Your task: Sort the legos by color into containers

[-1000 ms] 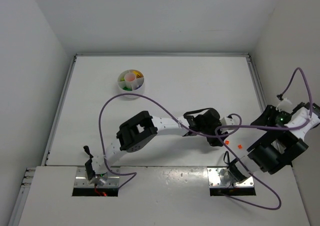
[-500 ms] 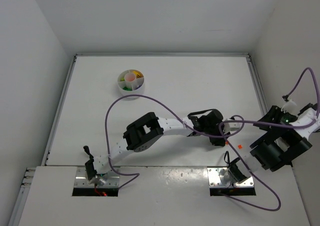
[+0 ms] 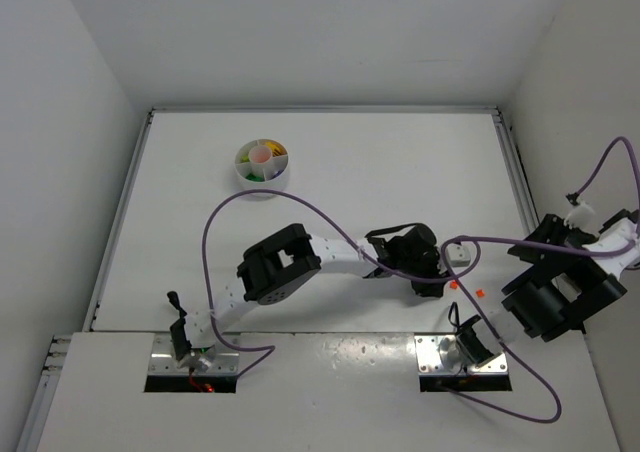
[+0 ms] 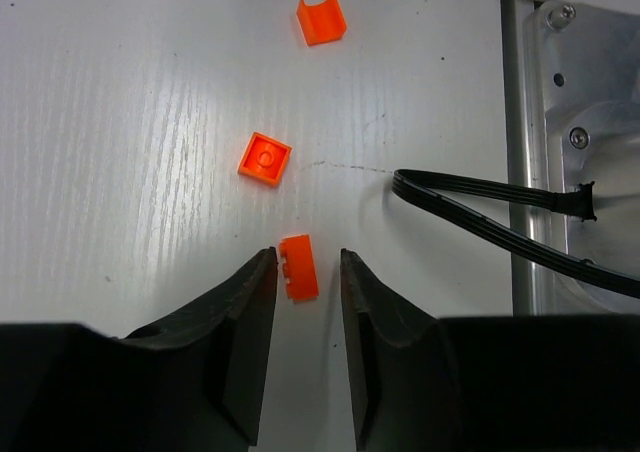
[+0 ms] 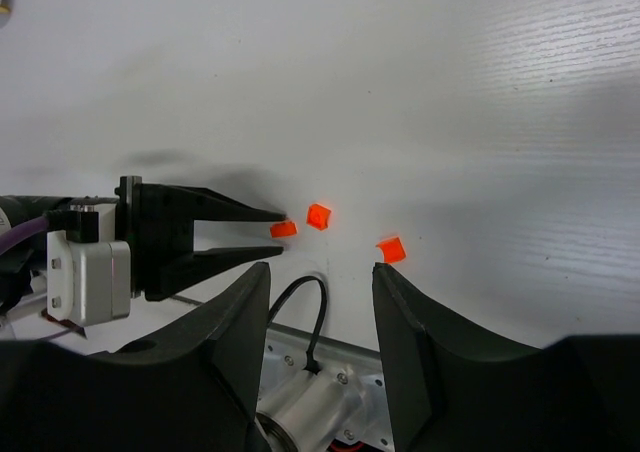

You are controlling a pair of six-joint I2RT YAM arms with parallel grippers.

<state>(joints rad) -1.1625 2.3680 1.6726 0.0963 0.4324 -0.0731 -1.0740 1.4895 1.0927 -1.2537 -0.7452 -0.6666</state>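
Since a second ago the left arm has shifted only slightly, its wrist settling a little lower over the bench. The right arm has drawn off toward the side wall.

The left gripper point(image 4: 307, 259) straddles one orange brick point(image 4: 299, 269) lying flat on the bench point(image 3: 350, 172). Its jaws are narrowly spread, with a sliver of gap on each side, so it is not yet pinching. Judgement: the pick of this brick is under way, with closure outstanding.

The right gripper point(image 5: 321, 272) hangs spread, holding nothing.

A square orange plate point(image 4: 265, 159) lies just beyond the brick and a curved orange piece point(image 4: 321, 20) farther beyond, both clear of the jaws. A black cable point(image 4: 480, 197) lies near the brick on its near-edge side, apart from the fingers; snag risk on lifting appears low.

The dish point(image 3: 262, 181) stands well apart from the brick, far-left across open bench. The carry looks unobstructed.
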